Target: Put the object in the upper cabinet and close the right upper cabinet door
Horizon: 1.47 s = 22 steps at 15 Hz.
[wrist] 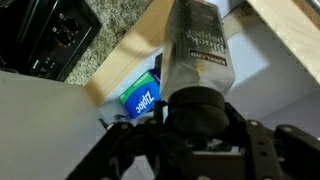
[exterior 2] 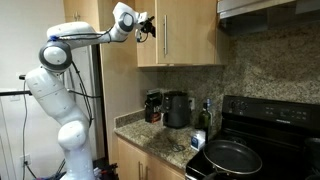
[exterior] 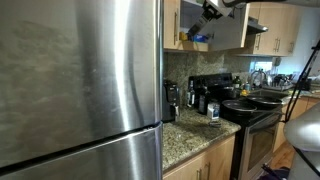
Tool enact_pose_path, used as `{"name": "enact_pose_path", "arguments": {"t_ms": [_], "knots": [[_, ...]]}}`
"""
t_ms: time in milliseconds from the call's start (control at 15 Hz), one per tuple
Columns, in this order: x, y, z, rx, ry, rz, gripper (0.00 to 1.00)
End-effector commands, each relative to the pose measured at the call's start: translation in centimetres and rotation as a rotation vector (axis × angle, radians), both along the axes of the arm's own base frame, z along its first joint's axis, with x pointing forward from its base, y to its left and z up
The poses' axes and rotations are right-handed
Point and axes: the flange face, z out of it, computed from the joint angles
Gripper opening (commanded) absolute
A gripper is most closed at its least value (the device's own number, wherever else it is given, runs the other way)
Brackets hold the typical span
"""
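In the wrist view my gripper (wrist: 196,118) is shut on the object (wrist: 200,45), a clear bottle with a black cap and a black pepper label. The bottle points into the pale interior of the upper cabinet (wrist: 275,75). In an exterior view the gripper (exterior: 211,10) is at the top of the open upper cabinet (exterior: 173,22), and the right upper cabinet door (exterior: 228,28) stands swung out beside it. In an exterior view the gripper (exterior 2: 147,25) sits at the free edge of that door (exterior 2: 190,35), whose wood face and bar handle face the camera.
A blue Ziploc box (wrist: 140,98) lies on the cabinet shelf, to the left of the bottle. Below are a granite counter (exterior: 190,130) with a coffee maker (exterior 2: 177,108) and jars, a black stove with pans (exterior 2: 232,156), and a steel fridge (exterior: 80,80).
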Motion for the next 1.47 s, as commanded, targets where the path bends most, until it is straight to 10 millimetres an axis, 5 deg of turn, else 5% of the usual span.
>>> {"name": "enact_pose_path", "arguments": {"t_ms": [0, 200, 267, 400, 467, 1067, 1267, 1333, 1400], "knots": [[3.7, -1.3, 2.5, 0.173, -0.090, -0.045, 0.33], [7.6, -1.3, 2.3, 0.302, -0.073, -0.083, 0.33], [5.1, -1.2, 1.5, 0.240, -0.059, -0.074, 0.58], [7.2, -1.4, 1.1, 0.279, -0.060, -0.081, 0.58], [7.1, -1.2, 1.1, 0.253, -0.035, -0.078, 0.33], [7.8, -0.1, 4.8, 0.202, 0.018, -0.152, 0.33], [10.4, 0.2, 4.3, 0.236, -0.008, -0.163, 0.33], [8.4, 0.3, 4.2, 0.210, 0.013, -0.148, 0.58], [9.3, 0.3, 3.9, 0.220, 0.011, -0.150, 0.58]]}}
